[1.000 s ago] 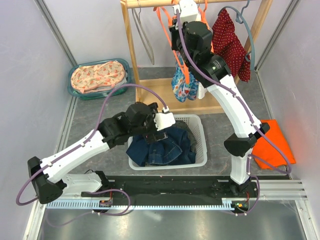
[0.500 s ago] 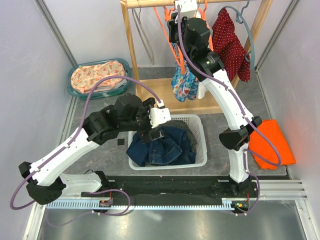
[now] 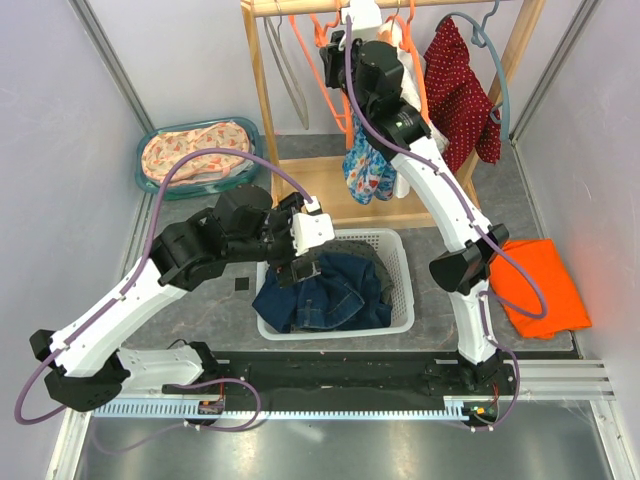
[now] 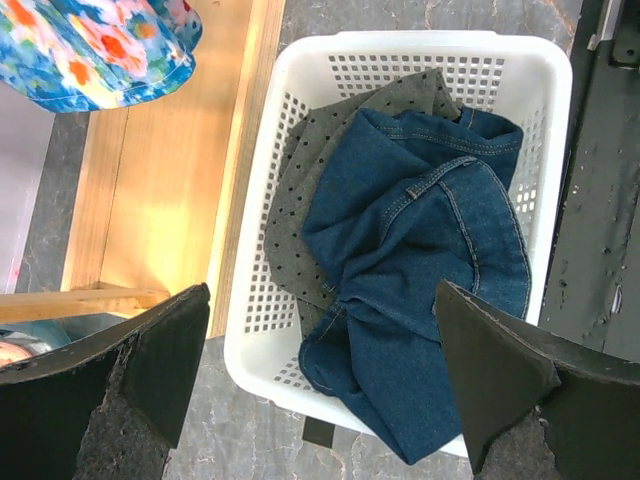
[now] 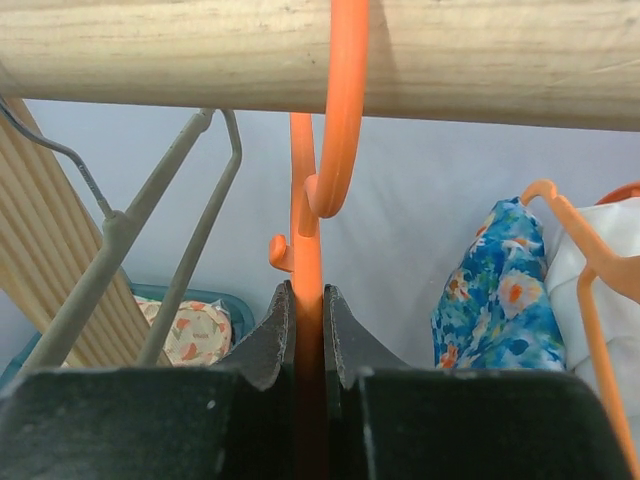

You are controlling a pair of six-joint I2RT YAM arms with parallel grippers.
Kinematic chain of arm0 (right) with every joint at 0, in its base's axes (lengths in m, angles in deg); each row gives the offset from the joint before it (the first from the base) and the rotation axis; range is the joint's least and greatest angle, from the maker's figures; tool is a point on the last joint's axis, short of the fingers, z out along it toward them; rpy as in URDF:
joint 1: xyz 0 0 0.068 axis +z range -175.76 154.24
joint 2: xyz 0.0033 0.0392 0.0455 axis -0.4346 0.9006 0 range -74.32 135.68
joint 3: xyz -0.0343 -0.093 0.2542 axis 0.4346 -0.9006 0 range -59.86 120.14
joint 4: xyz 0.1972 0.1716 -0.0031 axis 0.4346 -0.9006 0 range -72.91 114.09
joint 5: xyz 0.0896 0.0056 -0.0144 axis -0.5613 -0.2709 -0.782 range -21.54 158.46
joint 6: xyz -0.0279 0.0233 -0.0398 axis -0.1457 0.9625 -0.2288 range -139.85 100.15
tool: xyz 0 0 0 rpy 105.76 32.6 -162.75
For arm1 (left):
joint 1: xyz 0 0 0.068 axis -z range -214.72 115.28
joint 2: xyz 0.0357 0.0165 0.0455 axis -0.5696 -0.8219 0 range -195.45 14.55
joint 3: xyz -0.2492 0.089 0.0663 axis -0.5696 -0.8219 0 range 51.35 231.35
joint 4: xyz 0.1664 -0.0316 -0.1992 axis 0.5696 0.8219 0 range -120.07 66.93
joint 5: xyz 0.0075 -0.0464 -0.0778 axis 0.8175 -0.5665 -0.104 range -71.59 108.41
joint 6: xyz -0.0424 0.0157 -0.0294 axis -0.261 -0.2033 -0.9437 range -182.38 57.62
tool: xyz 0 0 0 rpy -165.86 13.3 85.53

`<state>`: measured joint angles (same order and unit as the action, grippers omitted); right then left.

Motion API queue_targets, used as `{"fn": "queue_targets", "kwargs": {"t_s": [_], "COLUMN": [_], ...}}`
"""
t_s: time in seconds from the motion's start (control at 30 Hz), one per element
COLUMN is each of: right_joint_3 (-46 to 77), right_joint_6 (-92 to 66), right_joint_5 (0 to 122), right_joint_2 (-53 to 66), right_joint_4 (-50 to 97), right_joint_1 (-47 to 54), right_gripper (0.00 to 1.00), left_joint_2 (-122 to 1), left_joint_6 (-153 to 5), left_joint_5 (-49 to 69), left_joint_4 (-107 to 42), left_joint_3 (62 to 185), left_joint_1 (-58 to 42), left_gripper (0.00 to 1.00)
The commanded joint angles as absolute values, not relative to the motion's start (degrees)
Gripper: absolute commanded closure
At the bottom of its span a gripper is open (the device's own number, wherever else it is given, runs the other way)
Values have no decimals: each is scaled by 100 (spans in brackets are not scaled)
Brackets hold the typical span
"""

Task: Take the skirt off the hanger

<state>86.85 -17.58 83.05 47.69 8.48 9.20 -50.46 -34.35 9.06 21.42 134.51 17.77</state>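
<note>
Top external: mounted high behind the arm bases, with the near edge at frame bottom. It looks down and forward over the whole table to the wooden rail point(image 3: 290, 7) at the far edge. Widest view.

Left wrist: above table centre, facing straight down. The white basket point(image 4: 420, 45) fills most of the frame, with the near edge at frame right.

Right wrist: at the far edge, just below the rail, facing the wall behind it. Very close, with the orange hanger point(image 5: 306, 250) dead centre.

Overlap: the basket shows in top external and left wrist; the floral skirt point(image 3: 365, 170) shows in all three.
</note>
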Motion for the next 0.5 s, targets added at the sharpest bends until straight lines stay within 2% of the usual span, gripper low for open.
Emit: {"fn": "queue_targets", "kwargs": {"t_s": [0.0,0.43,0.47], "right_joint_3": [8876,8779,8753], "right_joint_6": [-1633,-1941,-1941], "right_joint_5": [8103,8366,8419], "right_joint_2": [4907,5171,5206], "right_joint_4": [1021,1108,1100], "right_joint_1": [1027,1738,1774], "right_gripper": [100,100,95], "left_joint_2": [-4934,-4961,-4961], "left_joint_6": [-3627,-3663,-3663], "left_joint_5": [768,698,698], "left_joint_4": [2240,2223,2214], "left_joint_3": [13652,13748,13757], "left_joint_1": [1793,1775,1775], "left_gripper": [0,0,0]}}
